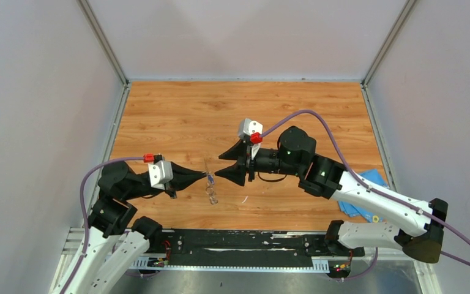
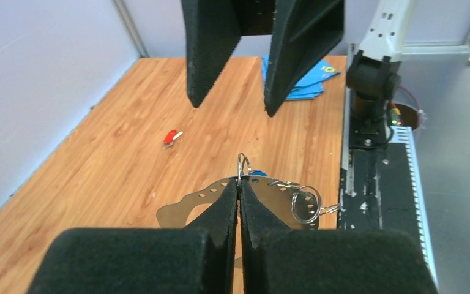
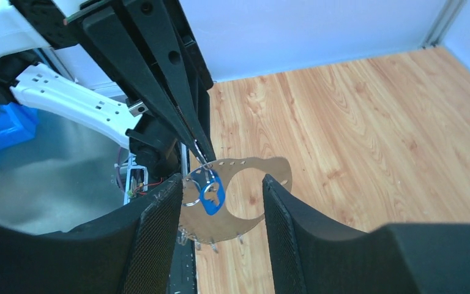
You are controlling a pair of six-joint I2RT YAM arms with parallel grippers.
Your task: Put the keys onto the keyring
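Observation:
My left gripper (image 1: 202,176) (image 2: 240,184) is shut on the top edge of the keyring (image 2: 180,211), a thin grey metal plate-like ring with small holes, held upright above the table. The keyring also shows in the top view (image 1: 207,168) and the right wrist view (image 3: 251,214). The blue-headed key (image 3: 211,196) hangs on a small wire ring at the keyring's edge, right by the left fingertips. My right gripper (image 1: 220,173) (image 3: 221,180) is open and empty, its fingers facing the keyring on either side. The red-headed key (image 2: 171,137) lies on the table beyond.
Small wire rings (image 2: 306,204) dangle from the keyring's near side. A blue cloth (image 1: 367,190) lies at the table's right edge, also seen in the left wrist view (image 2: 306,79). The black base rail (image 1: 245,242) runs along the near edge. Grey walls enclose the table.

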